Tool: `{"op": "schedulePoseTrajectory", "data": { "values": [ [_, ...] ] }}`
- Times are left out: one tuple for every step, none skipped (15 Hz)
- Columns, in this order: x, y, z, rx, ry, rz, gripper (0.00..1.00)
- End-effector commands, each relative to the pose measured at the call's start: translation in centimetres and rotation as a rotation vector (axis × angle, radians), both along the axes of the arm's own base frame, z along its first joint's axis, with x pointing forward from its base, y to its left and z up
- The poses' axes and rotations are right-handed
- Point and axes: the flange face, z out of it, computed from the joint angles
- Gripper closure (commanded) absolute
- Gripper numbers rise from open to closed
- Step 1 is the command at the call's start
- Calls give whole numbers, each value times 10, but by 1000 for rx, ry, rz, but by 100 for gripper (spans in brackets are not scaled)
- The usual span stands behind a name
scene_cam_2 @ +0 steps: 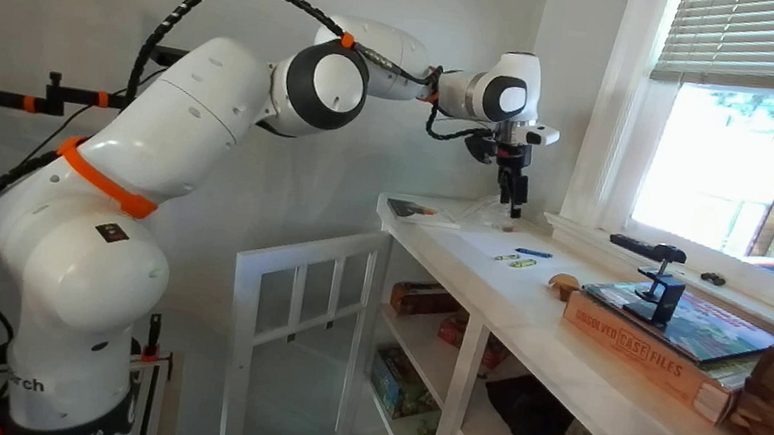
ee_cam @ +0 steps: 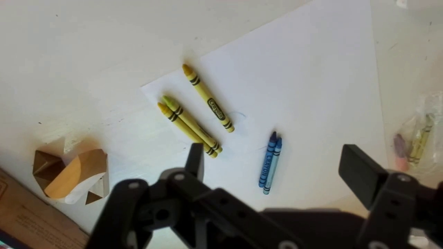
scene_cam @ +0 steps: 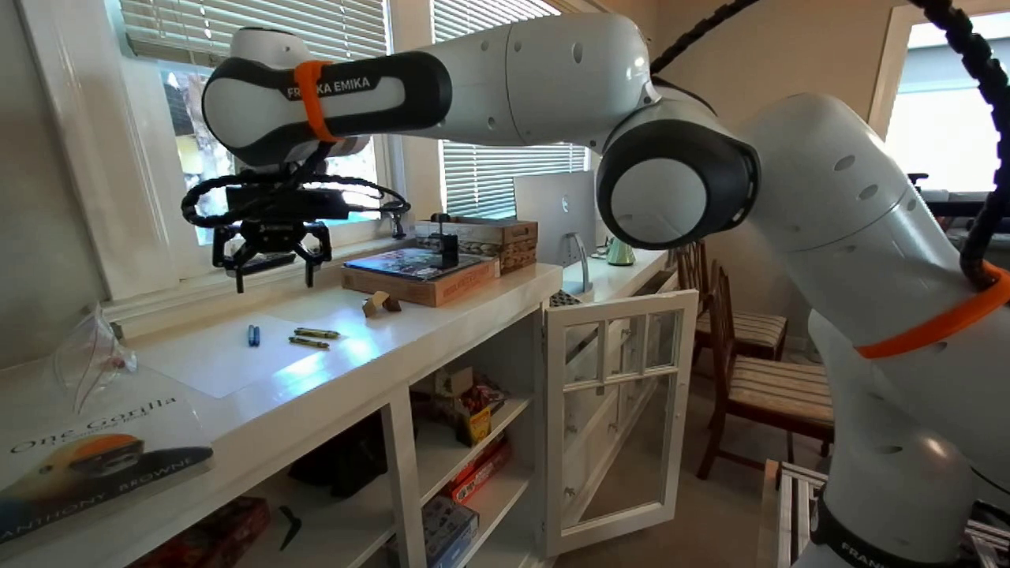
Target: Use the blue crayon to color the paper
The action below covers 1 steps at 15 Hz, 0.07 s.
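Gripper (scene_cam: 274, 284) above a white counter (scene_cam: 426, 331), jaws spread wide; on the paper (ee_cam: 322, 86) lies the blue crayon (ee_cam: 273, 167), flat and touching a darker blue crayon (ee_cam: 267, 162) alongside it — both seen between the jaws in the wrist view — while three yellowish crayons (ee_cam: 208, 98) lie near, two of them side by side, and a folded cardboard piece (ee_cam: 84, 166) sits farther off, near a brown box (ee_cam: 41, 214)

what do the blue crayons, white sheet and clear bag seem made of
Blue crayons: probably wax, with dull, solid tips; the printed sleeves look like matte paper.
White sheet: likely paper, matte, with straight edges and no visible thickness.
Clear bag: probably thin plastic film, see-through with shiny creases.
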Motion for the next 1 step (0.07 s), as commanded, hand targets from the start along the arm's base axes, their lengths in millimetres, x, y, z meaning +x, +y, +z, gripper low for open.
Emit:
{"op": "schedulePoseTrajectory", "data": {
  "values": [
    [0, 0, 0, 1, 1, 2, 0]
  ]
}}
